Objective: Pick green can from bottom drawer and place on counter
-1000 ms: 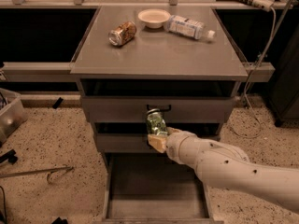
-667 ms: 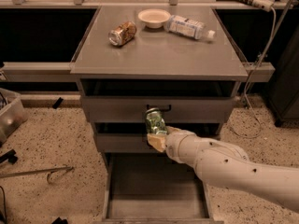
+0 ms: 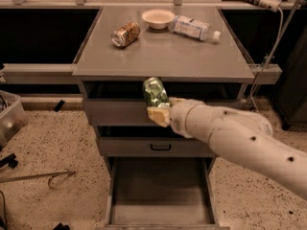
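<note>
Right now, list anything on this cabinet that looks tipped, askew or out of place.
Two things lie on their sides on the counter: the tan can back left and the plastic bottle back right. The claw holds the green can tilted at the counter's front edge. The bottom drawer stands open.

Hand below counter lip; tan can, bowl, bottle seemingly crowd rear.

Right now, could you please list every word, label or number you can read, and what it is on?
None can be read.
green can, held in the gripper in front of the counter edge: label blurred.
bottle label: blurred.
tan can: blurred.
</note>
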Available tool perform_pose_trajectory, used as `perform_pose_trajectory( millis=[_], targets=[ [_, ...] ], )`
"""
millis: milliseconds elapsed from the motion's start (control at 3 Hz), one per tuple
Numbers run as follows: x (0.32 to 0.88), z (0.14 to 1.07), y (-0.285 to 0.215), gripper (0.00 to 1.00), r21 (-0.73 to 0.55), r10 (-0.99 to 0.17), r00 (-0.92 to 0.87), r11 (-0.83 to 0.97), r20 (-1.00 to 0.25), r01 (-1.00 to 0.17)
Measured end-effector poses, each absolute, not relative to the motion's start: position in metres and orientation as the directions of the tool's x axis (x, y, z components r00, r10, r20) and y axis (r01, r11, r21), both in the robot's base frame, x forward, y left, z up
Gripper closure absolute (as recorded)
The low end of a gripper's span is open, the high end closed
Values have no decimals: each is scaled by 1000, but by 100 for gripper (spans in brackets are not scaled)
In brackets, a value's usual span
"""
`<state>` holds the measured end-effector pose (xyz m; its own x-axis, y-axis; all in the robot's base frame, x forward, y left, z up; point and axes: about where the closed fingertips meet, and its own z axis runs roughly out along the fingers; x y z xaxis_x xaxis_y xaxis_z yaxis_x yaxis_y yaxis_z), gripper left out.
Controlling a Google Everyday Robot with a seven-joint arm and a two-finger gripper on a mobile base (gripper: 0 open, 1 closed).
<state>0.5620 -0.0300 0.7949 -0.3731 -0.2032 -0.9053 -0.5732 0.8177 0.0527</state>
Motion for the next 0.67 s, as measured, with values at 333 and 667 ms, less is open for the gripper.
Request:
perform_pose_trajectory(
  millis=[333,667],
  targets=[
    [564,885,-24,100,6,-222,-294,788,-930,-615],
    [569,915,-29,100,-8,-233,-279,781,-932,-625]
  ],
)
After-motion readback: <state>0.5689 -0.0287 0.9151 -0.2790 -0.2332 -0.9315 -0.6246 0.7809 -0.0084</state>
